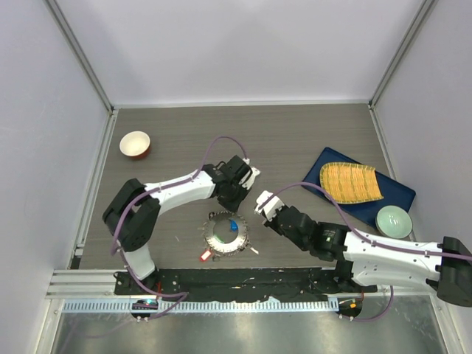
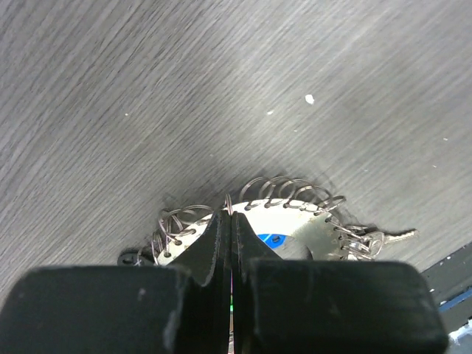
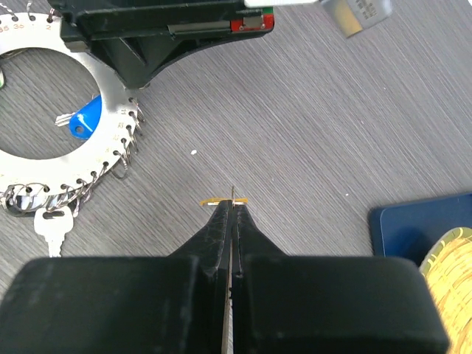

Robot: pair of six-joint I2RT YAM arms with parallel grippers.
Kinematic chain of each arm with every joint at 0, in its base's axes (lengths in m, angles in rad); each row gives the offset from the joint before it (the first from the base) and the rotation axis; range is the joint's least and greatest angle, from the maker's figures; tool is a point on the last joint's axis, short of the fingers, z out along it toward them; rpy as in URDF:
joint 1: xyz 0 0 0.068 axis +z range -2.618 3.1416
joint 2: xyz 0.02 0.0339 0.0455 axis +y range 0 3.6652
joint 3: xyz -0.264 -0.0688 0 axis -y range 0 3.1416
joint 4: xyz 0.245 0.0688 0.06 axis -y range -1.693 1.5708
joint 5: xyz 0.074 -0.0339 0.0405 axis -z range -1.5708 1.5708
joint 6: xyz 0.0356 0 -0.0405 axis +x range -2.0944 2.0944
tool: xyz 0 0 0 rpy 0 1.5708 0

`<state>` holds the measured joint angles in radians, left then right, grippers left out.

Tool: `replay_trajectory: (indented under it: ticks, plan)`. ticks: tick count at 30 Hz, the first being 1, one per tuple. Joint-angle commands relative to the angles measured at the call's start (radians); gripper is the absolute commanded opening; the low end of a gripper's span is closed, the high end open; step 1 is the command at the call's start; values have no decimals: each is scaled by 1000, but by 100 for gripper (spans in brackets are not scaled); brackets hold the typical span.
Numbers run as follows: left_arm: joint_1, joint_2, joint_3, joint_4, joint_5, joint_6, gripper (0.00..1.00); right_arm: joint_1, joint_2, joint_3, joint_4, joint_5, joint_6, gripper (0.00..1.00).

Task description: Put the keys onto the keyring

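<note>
The keyring lies flat near the table's front, a toothed grey disc with small wire loops round its rim. A blue-tagged key lies in its central hole, and a red-tagged key rests at its near left edge. My left gripper is over the keyring's far rim; in the left wrist view it is shut on one wire loop of the keyring. My right gripper is right of the keyring, shut on a yellow-tagged key held edge-on above the table.
A red-and-white bowl stands at the back left. A blue tray with a yellow slatted mat and a pale green bowl are on the right. A bare silver key hangs off the keyring's rim.
</note>
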<state>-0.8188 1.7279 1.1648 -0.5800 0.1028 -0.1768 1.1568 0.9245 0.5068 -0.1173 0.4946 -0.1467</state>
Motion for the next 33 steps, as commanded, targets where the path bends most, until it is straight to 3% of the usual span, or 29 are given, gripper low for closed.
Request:
replay_trajectory:
  ticks: [1,9,11,18,22,29,33]
  plan:
    - [-2,62,100,-133,-49,-47,0,4,-35,-14,70,39,15,1]
    - [-2,153,200,-208,-71,-59,2,3,-44,-33,80,32,13,1]
    - [0,153,203,-202,-77,-64,18,4,-46,-34,80,29,12,1]
    - [-2,127,185,-170,-94,-73,40,4,-39,-40,87,19,18,1]
    - [0,5,97,-61,-147,-107,37,3,-41,-42,87,13,18,1]
    - [30,-223,-198,369,-155,-223,31,4,-38,-45,90,2,19,1]
    - [58,-245,-310,483,-107,-271,29,3,-33,-47,93,-1,22,1]
